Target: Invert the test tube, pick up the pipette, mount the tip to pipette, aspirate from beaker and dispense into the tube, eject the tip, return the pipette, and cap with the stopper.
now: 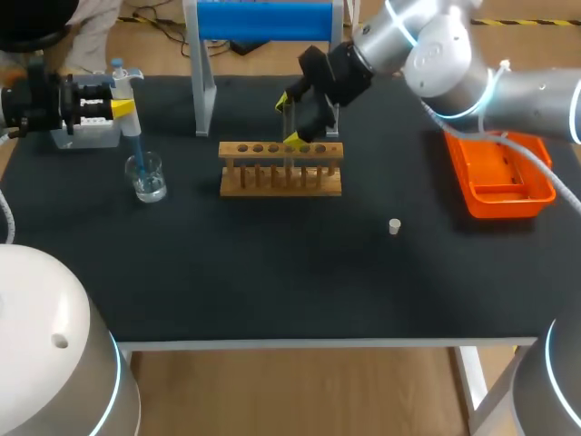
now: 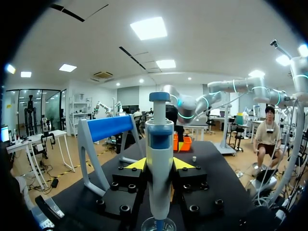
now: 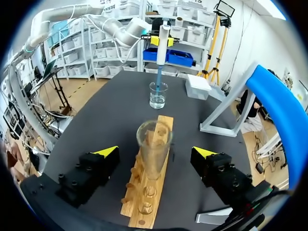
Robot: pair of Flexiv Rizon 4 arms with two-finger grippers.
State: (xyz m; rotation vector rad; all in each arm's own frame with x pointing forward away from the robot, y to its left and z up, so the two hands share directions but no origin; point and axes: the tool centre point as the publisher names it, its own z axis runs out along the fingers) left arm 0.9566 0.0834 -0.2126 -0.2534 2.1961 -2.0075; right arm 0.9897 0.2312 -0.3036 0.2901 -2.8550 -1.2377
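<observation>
Glass test tube [image 3: 154, 142]: standing mouth-up in the wooden rack [image 3: 143, 204], between your right fingers [image 3: 107, 152], which are spreading wide and touching neither side of it. Pipette [image 2: 160, 159]: your left fingers [image 2: 136, 164] are clamping its body from both sides, holding it upright, its lower end dipping into the beaker [image 1: 147, 182] beneath them. White stopper [image 1: 394, 226]: lying on the black desk [image 1: 272, 272], well apart from both pairs of fingers. Orange tray [image 1: 501, 177]: sitting out beyond your right fingers, near the desk edge.
</observation>
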